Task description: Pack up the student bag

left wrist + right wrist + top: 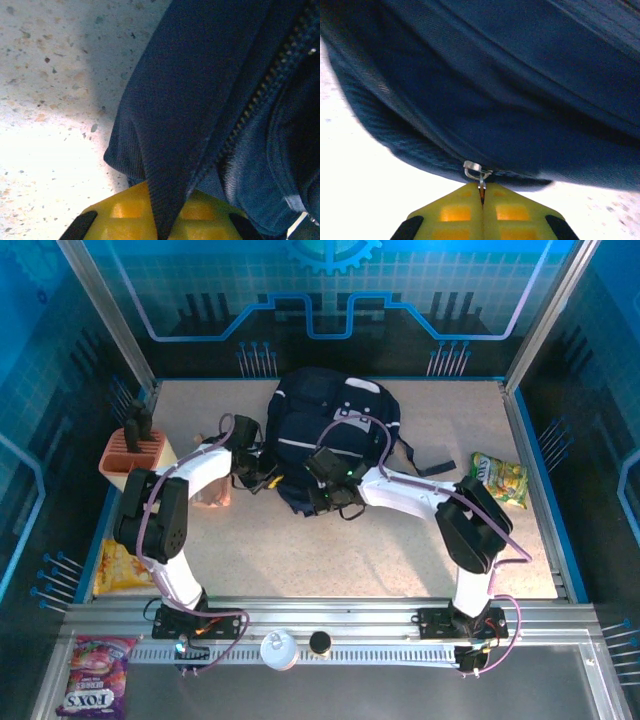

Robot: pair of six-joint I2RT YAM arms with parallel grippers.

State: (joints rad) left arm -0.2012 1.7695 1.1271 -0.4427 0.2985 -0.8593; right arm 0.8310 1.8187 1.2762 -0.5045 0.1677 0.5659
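Note:
The student bag (330, 435), dark navy with thin white stripes and a grey-white patch, lies at the table's middle back. My left gripper (262, 477) is at the bag's near left corner, its yellow fingers (125, 210) shut on a fold of the navy bag fabric (170, 150) beside a zipper track (260, 95). My right gripper (330, 492) is at the bag's near edge. In the right wrist view its fingertips (481, 197) are pressed together on the small metal zipper pull (477, 172) of the bag (510, 90).
A terracotta organiser (135, 455) stands at the left. A green-yellow snack packet (500, 480) lies at the right and a yellow-orange packet (120, 565) at the near left. On the front rail sit a purple candy bag (95, 675), a white lid (279, 649) and a black cap (320, 643).

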